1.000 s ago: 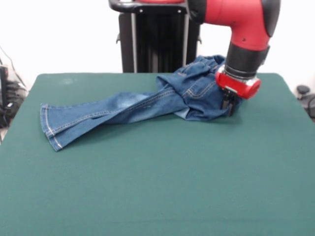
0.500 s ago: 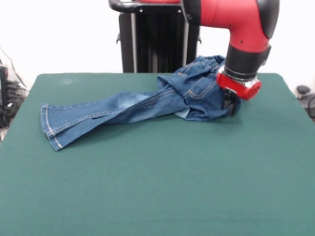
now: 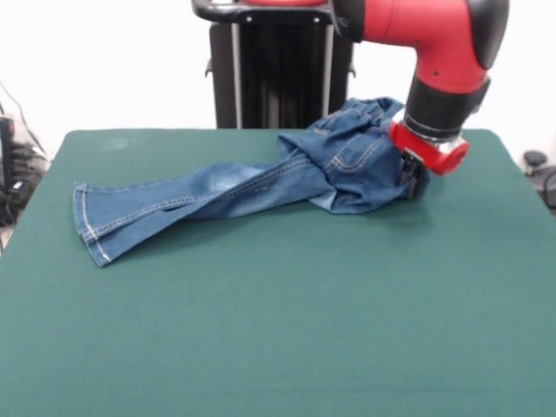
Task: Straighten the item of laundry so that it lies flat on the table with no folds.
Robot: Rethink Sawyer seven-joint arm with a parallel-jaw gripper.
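Note:
The small blue denim jeans (image 3: 261,187) lie on the dark green table (image 3: 278,330). The waist end is bunched up and raised at the back right, with a back pocket and orange stitching showing. Both legs stretch to the left, lying one over the other, with the cuffs (image 3: 91,226) near the left edge. My gripper (image 3: 412,184) is at the right edge of the bunched waist part, low by the table, with the denim bunched against its dark fingers. It looks shut on the denim there.
The black pedestal (image 3: 278,69) stands behind the table's far edge. Cables and dark gear lie beyond the left side (image 3: 13,165) and the right side (image 3: 540,174) of the table.
My gripper has moved a little to the right and slightly up. The jeans have hardly moved.

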